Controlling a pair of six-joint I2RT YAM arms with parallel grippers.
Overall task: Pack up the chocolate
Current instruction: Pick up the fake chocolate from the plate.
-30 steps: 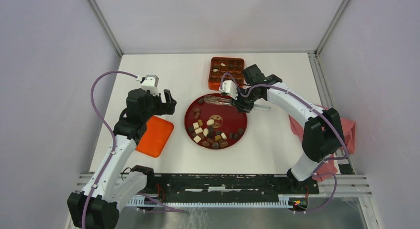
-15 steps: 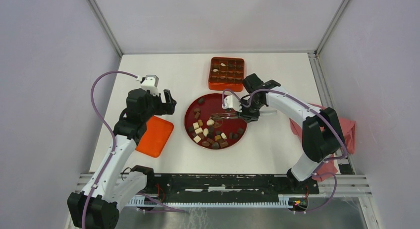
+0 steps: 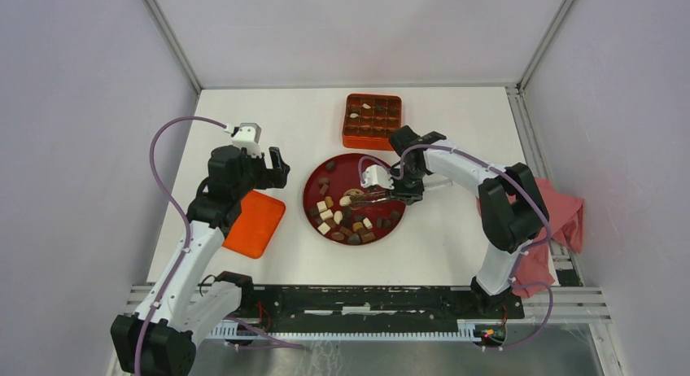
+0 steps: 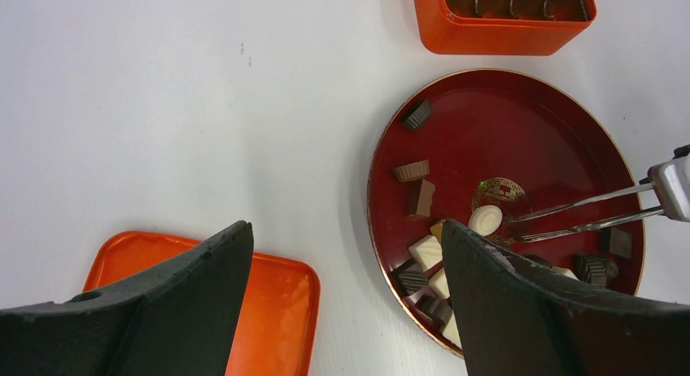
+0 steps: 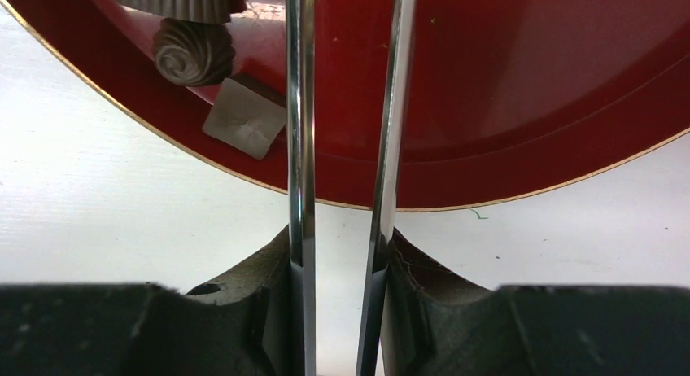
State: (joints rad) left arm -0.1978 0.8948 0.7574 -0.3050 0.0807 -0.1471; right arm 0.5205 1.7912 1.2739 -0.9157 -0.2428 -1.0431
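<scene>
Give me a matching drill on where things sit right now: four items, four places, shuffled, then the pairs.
1 tongs
2 orange lid
3 orange box
4 pink cloth

A beyond the red plate, far side
B right edge of the table
C clamped in the right gripper, tips over the plate
D left of the plate

Pairs: 1-C, 2-D, 3-A, 4-B

Dark, tan, cream chocolate (image 3: 342,221), loose on red plate (image 3: 346,168), several in orange box (image 3: 373,139)
</scene>
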